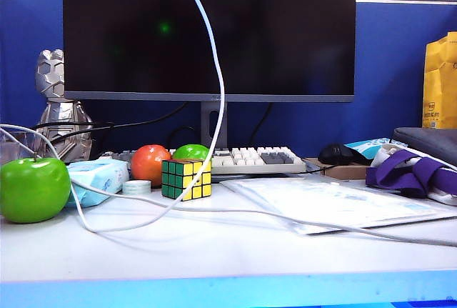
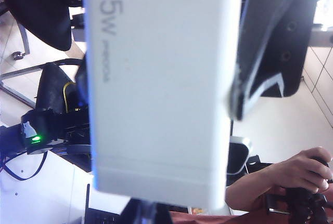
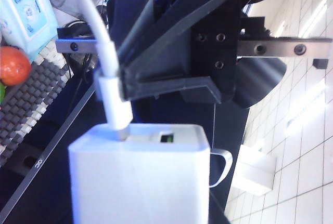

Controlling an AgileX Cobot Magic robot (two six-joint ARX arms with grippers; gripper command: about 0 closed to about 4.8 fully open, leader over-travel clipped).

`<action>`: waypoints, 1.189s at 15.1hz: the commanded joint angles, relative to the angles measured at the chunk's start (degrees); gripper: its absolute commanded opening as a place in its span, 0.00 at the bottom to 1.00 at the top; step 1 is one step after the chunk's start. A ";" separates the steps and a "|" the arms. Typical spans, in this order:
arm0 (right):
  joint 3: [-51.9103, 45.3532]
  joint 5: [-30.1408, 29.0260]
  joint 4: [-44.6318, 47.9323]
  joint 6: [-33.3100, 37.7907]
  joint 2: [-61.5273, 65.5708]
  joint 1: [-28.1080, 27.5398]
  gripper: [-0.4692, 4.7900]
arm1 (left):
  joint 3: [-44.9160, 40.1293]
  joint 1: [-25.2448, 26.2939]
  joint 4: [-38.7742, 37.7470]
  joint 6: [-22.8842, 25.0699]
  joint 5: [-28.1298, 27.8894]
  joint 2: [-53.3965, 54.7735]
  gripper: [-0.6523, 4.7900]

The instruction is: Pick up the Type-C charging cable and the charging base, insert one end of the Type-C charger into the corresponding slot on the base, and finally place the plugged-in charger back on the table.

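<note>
While the Type-C charging cable (image 3: 115,107) has its plug tip at the slot of the charging base (image 3: 140,177), both high above the counter (image 1: 228,251), a slight skew could jam or bend the plug. Its cord hangs from the exterior view's top centre. Left end effector pinches the plug; right end effector clamps the base, both out of exterior view.
</note>
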 commanded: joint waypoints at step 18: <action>0.31 -9.51 -2.01 3.19 -0.55 0.66 0.08 | 0.15 0.55 1.29 -0.26 -5.57 0.11 0.11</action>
